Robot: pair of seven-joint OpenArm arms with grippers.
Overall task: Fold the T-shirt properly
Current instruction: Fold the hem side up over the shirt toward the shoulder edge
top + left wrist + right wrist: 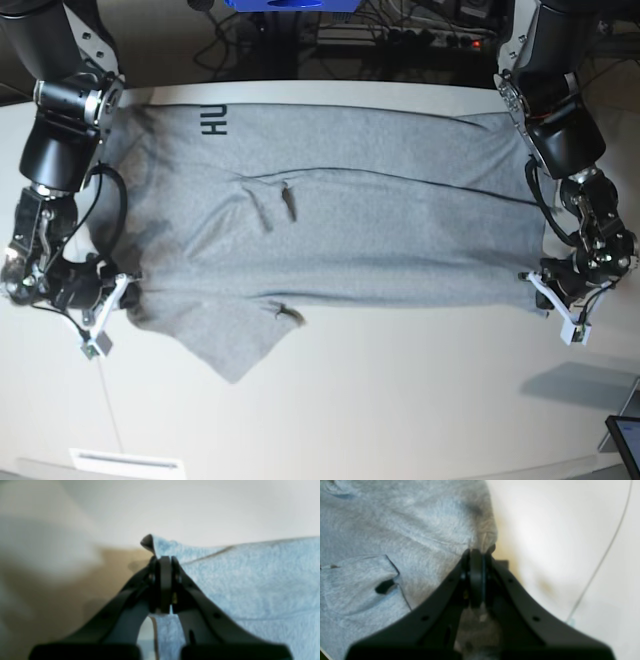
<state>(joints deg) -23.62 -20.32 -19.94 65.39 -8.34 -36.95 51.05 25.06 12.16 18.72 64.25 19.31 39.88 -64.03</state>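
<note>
The heather-grey T-shirt [350, 220] lies spread wide across the white table [400, 400], with black lettering [214, 120] showing near its far left corner. A sleeve flap [235, 350] hangs toward the front. My left gripper [533, 285] is at the shirt's right edge; in the left wrist view it [163, 559] is shut on a raised fold of the shirt [250, 580]. My right gripper [130, 292] is at the shirt's left edge; in the right wrist view it [477, 552] is shut on the edge of the shirt [395, 530].
A blue object [290, 4] and cables sit behind the table's far edge. A dark flat device [625, 435] lies at the front right corner. A white strip [115, 462] lies at the front left. A thin cable [602, 557] crosses the table beside my right gripper.
</note>
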